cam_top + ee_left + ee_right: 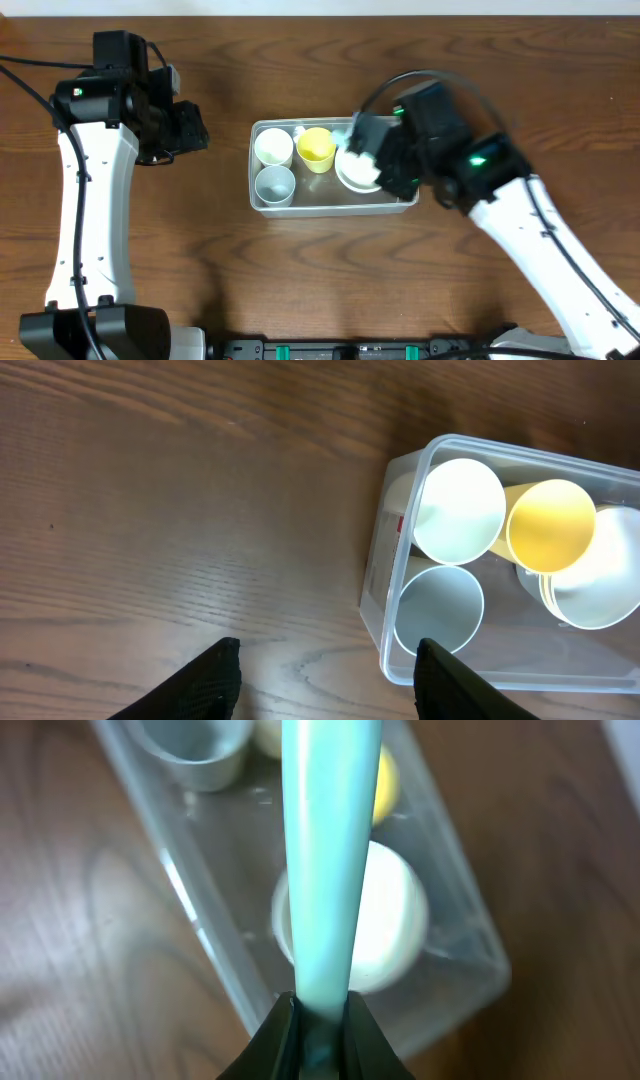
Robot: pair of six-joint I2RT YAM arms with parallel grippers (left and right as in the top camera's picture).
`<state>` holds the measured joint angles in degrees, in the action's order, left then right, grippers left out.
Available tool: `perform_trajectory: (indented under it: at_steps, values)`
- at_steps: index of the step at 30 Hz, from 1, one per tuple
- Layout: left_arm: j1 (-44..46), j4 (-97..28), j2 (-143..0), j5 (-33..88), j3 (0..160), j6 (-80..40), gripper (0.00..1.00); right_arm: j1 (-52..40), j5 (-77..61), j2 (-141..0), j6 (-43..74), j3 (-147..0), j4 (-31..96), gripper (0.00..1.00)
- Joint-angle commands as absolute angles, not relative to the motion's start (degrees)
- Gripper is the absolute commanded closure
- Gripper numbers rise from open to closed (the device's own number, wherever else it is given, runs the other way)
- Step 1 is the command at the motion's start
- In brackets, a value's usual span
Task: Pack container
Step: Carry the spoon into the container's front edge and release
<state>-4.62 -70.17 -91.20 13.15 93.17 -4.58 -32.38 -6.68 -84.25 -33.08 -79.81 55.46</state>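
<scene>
Four vessels sit in the clear container, long axis left to right across the table: white cup, yellow cup, grey cup and white bowl. My right gripper is clamped on a thin pale-teal piece directly above the container's bowl end, so that arm is nearer and I judge the drop lies straight down from its fingers. My left gripper hangs parted and empty just beside the container's cup end.
</scene>
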Motion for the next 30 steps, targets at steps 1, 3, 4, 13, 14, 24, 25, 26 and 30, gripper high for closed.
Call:
perform_trajectory:
  at_steps: [1, 3, 4, 13, 14, 24, 25, 26, 30]
  values:
    - [-4.7, -70.5, -91.4, 12.8, 92.7, -4.8, 0.44, -35.7, -6.9, -88.1, -36.5, -79.4, 55.6, 0.99]
    - [-4.7, -70.5, -91.4, 12.8, 92.7, -4.8, 0.44, -37.6, -6.9, -91.0, -36.5, -79.4, 55.6, 0.99]
    - [-4.7, -70.5, -91.4, 12.8, 92.7, -4.8, 0.44, -38.3, -6.9, -92.1, -36.5, -79.4, 55.6, 0.99]
    - [-4.7, -70.4, -91.4, 12.8, 92.7, -4.8, 0.44, -40.8, -6.2, -99.4, -36.5, -79.4, 55.8, 0.99]
    - [-4.7, -70.4, -91.4, 12.8, 92.7, -4.8, 0.44, -40.8, -6.1, -99.8, -36.5, -79.4, 55.8, 0.99]
    - [-4.7, -70.4, -91.4, 12.8, 92.7, -4.8, 0.44, -40.8, -0.2, -100.4, -36.6, -79.4, 55.5, 0.95]
    - [-4.7, -70.4, -91.4, 12.8, 92.7, -4.8, 0.44, -40.8, 0.5, -100.4, -36.8, -79.4, 55.5, 0.95]
    - [-4.7, -70.4, -91.4, 12.8, 92.7, -4.8, 0.44, -40.8, 1.0, -100.4, -37.3, -79.4, 55.5, 0.95]
    - [-4.7, -70.4, -91.4, 12.8, 92.7, -4.8, 0.44, -40.8, 1.3, -100.4, -38.0, -79.4, 55.5, 0.73]
